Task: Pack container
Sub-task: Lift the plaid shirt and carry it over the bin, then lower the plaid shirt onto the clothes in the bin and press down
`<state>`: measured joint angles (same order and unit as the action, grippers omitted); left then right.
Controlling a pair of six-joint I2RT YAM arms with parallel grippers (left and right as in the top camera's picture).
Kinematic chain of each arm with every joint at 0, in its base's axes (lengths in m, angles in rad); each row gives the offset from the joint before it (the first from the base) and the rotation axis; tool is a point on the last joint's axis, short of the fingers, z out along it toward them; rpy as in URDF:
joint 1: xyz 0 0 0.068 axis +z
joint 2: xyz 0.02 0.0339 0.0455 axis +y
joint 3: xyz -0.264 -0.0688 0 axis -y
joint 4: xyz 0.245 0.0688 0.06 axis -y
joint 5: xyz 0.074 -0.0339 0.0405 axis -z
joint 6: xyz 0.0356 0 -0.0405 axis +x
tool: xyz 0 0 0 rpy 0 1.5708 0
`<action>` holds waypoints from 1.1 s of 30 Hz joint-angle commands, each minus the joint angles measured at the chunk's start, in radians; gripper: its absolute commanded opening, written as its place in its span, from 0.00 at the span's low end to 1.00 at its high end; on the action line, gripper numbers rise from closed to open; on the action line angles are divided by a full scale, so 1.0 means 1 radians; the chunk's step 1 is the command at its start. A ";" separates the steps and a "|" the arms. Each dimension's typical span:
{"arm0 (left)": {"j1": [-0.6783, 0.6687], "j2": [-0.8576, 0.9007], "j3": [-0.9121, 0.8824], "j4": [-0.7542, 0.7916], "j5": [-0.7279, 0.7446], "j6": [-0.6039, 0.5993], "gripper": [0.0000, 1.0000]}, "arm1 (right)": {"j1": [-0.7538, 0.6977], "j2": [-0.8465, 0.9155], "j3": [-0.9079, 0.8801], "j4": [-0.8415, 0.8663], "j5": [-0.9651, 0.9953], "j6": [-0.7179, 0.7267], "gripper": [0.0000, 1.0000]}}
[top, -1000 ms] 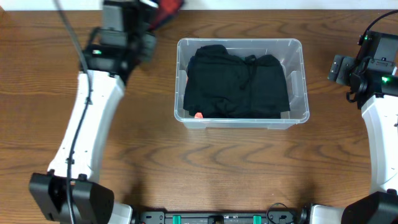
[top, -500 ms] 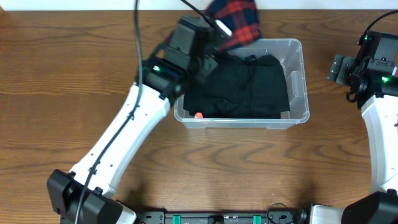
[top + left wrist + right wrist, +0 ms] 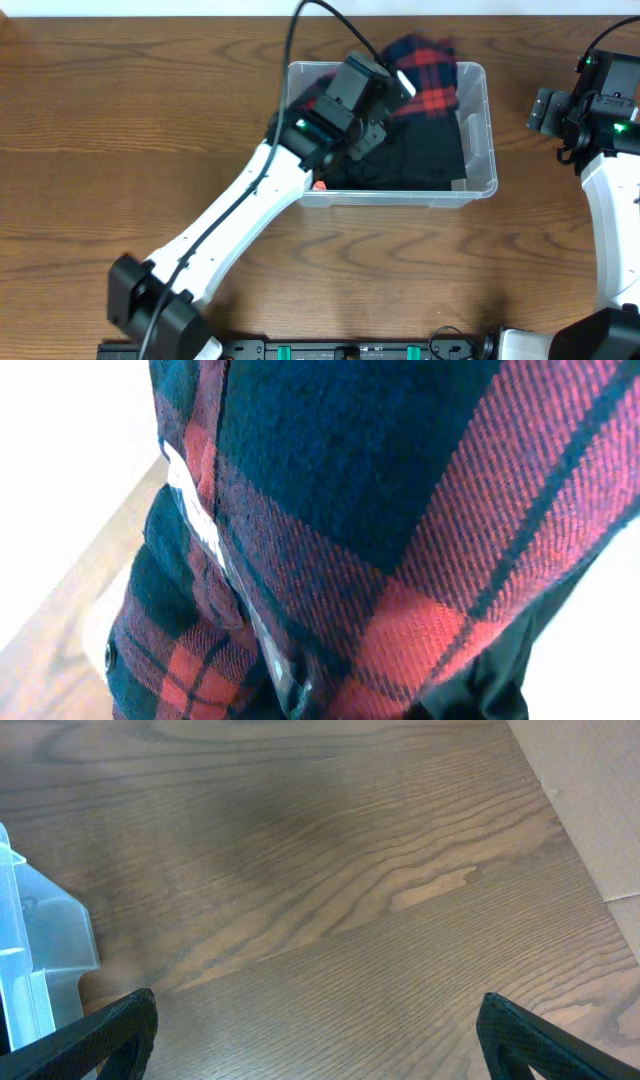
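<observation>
The clear plastic container (image 3: pixel 480 150) stands at the table's middle back, with a black garment (image 3: pixel 430 150) folded inside. My left gripper (image 3: pixel 392 88) is over the container's back part, shut on a red and dark blue plaid cloth (image 3: pixel 425 75) that hangs over the back rim. In the left wrist view the plaid cloth (image 3: pixel 400 510) fills the frame and hides the fingers. My right gripper (image 3: pixel 315 1030) is open and empty above bare table at the right, with the container's corner (image 3: pixel 40 970) at its left.
A small orange item (image 3: pixel 319 185) lies inside the container at its front left corner. The right arm (image 3: pixel 610 190) stands along the right edge. The table's far edge meets a white wall behind the container.
My left arm has swung right from the back left of the table, carrying the plaid cloth over the container. The right arm has not moved.
</observation>
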<state>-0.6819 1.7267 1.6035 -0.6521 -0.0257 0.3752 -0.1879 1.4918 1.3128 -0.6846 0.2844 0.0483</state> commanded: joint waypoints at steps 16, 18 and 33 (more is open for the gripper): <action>-0.005 0.041 0.014 -0.114 -0.003 0.012 0.26 | -0.007 -0.004 0.003 -0.001 0.003 -0.001 0.99; -0.005 0.041 0.014 -0.114 -0.003 0.012 0.46 | -0.007 -0.004 0.003 -0.001 0.003 -0.001 0.99; -0.005 0.028 0.014 -0.110 0.179 0.012 0.75 | -0.007 -0.004 0.003 -0.001 0.003 -0.001 0.99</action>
<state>-0.6891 1.7798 1.6032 -0.7589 0.0574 0.3901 -0.1879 1.4918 1.3128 -0.6846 0.2844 0.0483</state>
